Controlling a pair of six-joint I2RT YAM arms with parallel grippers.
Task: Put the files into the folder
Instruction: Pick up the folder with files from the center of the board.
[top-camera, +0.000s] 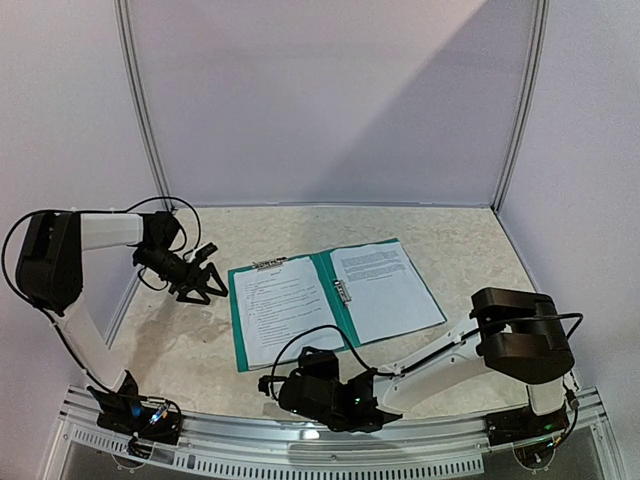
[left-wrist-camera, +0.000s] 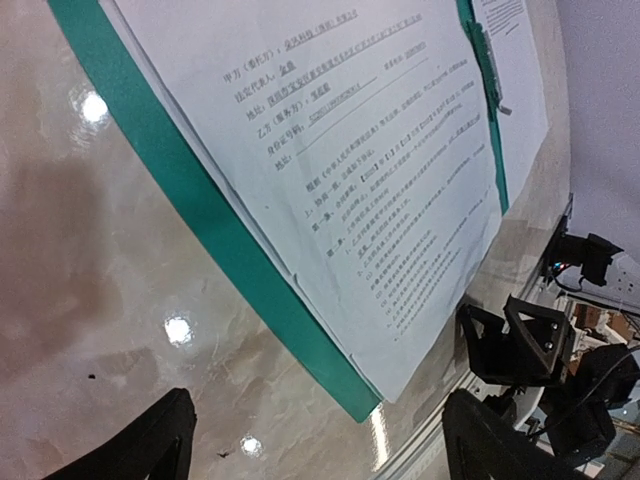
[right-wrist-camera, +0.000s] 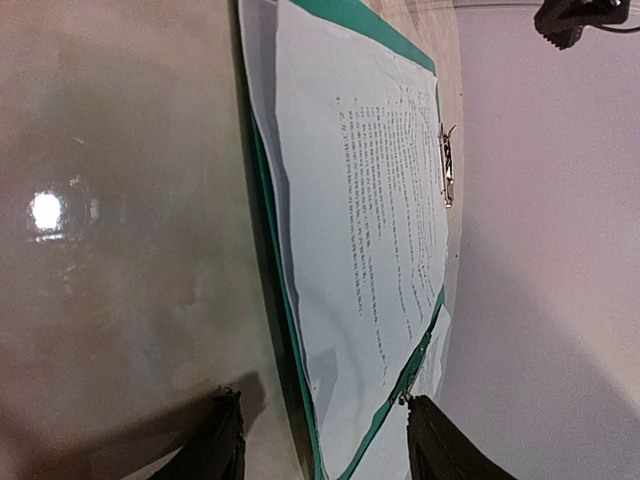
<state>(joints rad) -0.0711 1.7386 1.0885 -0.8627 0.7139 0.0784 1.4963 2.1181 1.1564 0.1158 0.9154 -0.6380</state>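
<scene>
On the tabletop (top-camera: 455, 235) centre, the teal folder (top-camera: 234, 325) lies open and flat, with the files (top-camera: 285, 312), printed white sheets, on both halves and a metal clip (top-camera: 343, 291) at the spine. Left gripper (top-camera: 214, 272) hovers just left of the folder, jaws wide apart, empty. Right gripper (right-wrist-camera: 322, 442) sits low by the folder's near edge, jaws apart, clamping nothing

Beige marbled tabletop (top-camera: 450, 240), glossy, with light glints (left-wrist-camera: 178, 328). Pale lilac wall panels (top-camera: 330, 100) at 9, 12 and 3 o'clock; grey metal posts (top-camera: 140, 100) between them. Slotted metal rail (top-camera: 400, 464) at 6 o'clock.
</scene>
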